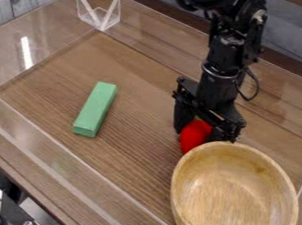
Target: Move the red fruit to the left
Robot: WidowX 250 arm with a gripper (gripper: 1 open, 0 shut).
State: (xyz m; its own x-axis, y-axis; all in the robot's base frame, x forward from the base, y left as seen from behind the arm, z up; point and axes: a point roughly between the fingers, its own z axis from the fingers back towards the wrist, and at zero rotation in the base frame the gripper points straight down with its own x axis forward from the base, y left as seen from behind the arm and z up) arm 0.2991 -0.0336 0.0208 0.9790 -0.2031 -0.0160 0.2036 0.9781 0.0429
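The red fruit (191, 137) is a small red piece on the wooden table, right by the rim of the wooden bowl (234, 198). My gripper (201, 125) stands straight down over it, its black fingers on either side of the fruit's upper part. The fruit's top is hidden by the fingers. The jaws look closed around the fruit, which still rests on the table.
A green rectangular block (95, 108) lies to the left on the table. Clear acrylic walls (40, 44) edge the table at the left and front. A clear stand (96, 12) sits at the back left.
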